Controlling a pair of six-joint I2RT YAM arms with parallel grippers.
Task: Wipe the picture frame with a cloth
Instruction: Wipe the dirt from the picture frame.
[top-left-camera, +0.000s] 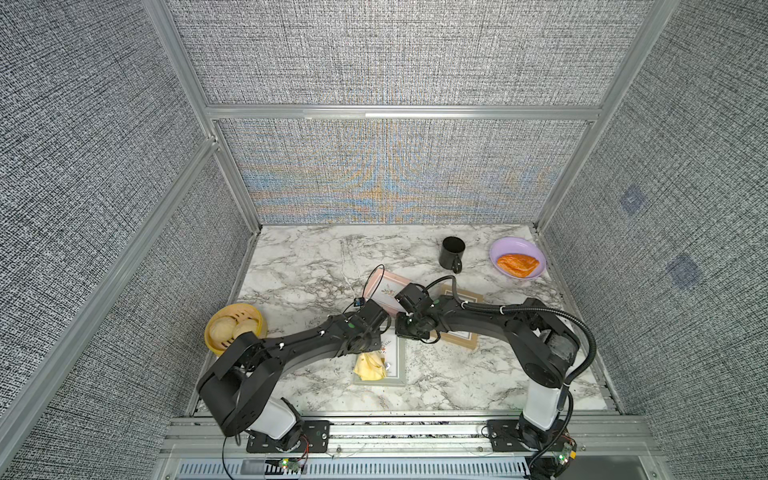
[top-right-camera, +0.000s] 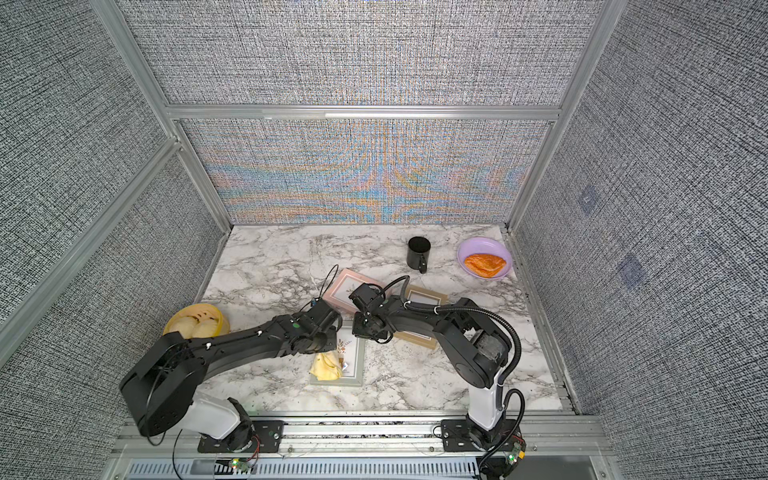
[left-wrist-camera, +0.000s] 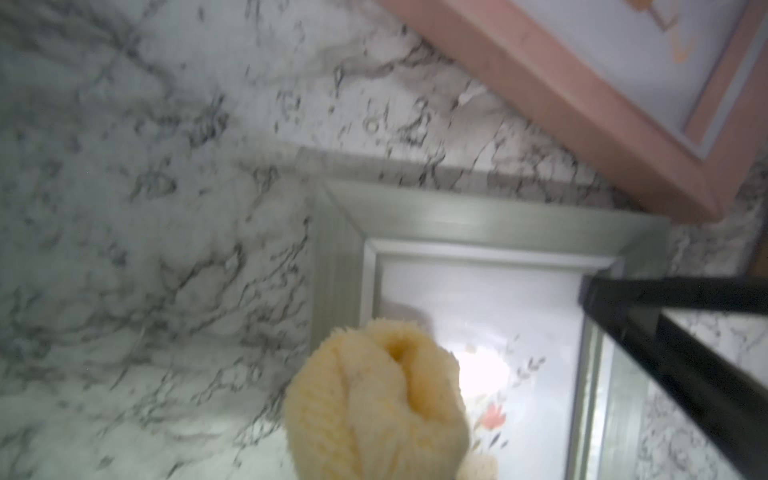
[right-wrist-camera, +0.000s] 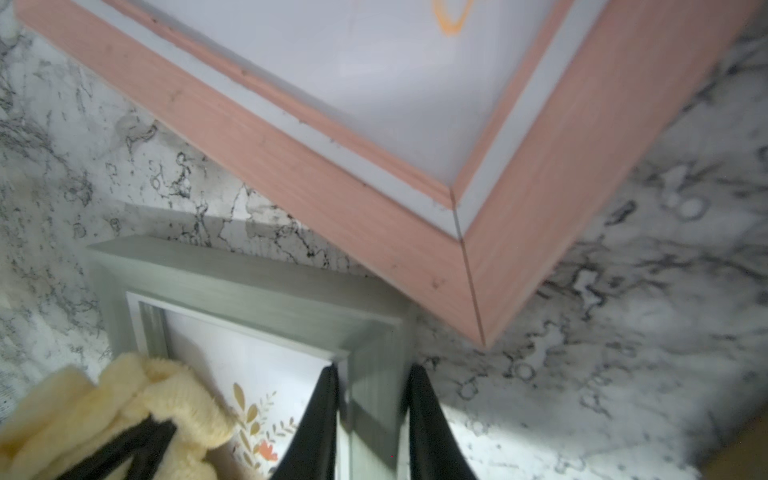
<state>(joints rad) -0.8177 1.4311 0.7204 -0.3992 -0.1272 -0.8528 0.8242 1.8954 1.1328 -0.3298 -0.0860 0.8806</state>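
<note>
A grey-green picture frame (top-left-camera: 400, 365) (top-right-camera: 360, 365) with a flower print lies flat at the table's front centre. The pale-yellow cloth (top-left-camera: 369, 366) (left-wrist-camera: 374, 403) is bunched on the frame's glass, near its left rail. My left gripper (right-wrist-camera: 137, 444) is shut on the cloth, and in the left wrist view the cloth hides the jaws. My right gripper (right-wrist-camera: 374, 415) is shut on the frame's right rail (right-wrist-camera: 374, 399) near its far corner, one finger inside the rail and one outside. Both wrists hang over the frame's far end in both top views.
A pink frame (top-left-camera: 384, 286) (right-wrist-camera: 332, 178) lies tilted just beyond the grey one. A brown wooden frame (top-left-camera: 461, 338) sits under my right arm. A black mug (top-left-camera: 452, 253) and a purple plate (top-left-camera: 505, 245) with a pastry stand back right. A yellow steamer (top-left-camera: 249, 309) with buns stands left.
</note>
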